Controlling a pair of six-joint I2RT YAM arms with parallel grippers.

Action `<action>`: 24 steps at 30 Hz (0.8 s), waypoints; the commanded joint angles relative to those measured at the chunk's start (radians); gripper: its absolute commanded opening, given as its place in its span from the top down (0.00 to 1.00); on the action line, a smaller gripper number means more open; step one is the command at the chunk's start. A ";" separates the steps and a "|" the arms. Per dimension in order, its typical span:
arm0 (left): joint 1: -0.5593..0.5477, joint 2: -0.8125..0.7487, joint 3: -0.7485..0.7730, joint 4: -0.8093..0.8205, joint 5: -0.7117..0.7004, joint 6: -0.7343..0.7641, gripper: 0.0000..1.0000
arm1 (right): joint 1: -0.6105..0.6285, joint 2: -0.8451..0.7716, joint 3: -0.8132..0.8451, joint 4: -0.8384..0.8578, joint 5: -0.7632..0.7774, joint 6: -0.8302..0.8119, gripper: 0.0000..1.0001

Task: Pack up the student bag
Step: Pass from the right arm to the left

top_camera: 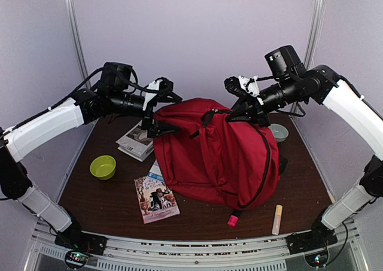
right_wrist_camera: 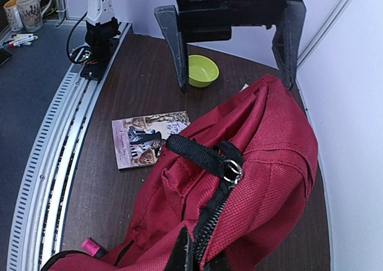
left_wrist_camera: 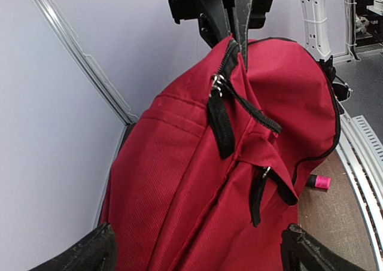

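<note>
The student bag is a big red backpack slumped in the middle of the table. Its black zipper pulls hang down one side. My right gripper is shut on the bag's top edge beside the zipper and holds it up. In the right wrist view its fingertips pinch the red fabric. My left gripper is wide open at the bag's left end. Its black fingers stand at either side of the red fabric without closing on it.
On the brown table lie a green bowl, a picture book, a stack of booklets, a pink marker, a pale yellow stick and a grey bowl. Walls enclose the back and sides.
</note>
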 commanded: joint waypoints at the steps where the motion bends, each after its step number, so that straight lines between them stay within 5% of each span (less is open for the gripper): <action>1: -0.003 0.024 0.065 0.037 0.054 0.047 0.02 | 0.008 -0.038 0.014 0.035 -0.104 -0.074 1.00; 19: -0.053 0.229 0.213 -0.010 0.127 0.004 0.05 | 0.011 -0.042 0.035 0.044 -0.134 -0.103 1.00; 22: -0.054 0.244 0.210 -0.042 0.144 -0.003 0.28 | 0.010 -0.050 0.014 0.065 -0.121 -0.105 1.00; 24: -0.053 0.231 0.208 -0.051 0.187 -0.013 0.63 | 0.008 -0.065 -0.010 0.099 -0.110 -0.093 1.00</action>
